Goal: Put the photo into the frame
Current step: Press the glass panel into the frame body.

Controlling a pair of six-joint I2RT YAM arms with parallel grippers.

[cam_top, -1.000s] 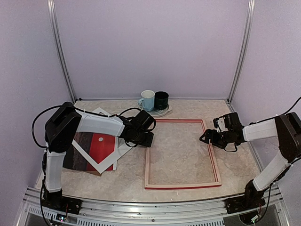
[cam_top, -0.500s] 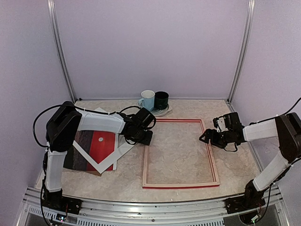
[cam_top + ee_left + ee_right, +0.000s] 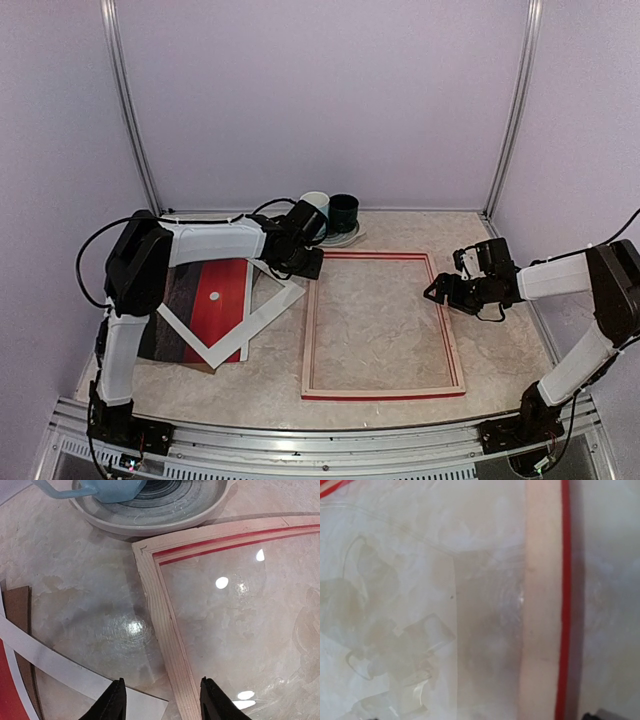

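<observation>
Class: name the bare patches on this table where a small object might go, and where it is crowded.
Free: the table's far right corner, bordered by the plate and the frame's far rail; the near strip between the frame's near rail and the table edge. Crowded: the left, where photo, white mat and brown board overlap.

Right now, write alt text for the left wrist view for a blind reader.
A corner of the frame lies on the table, its rail between the fingertips of the open left gripper, which holds nothing. Beyond sits a blue cup on a plate; at left lie a white mat, brown board and the photo's red edge.
</observation>
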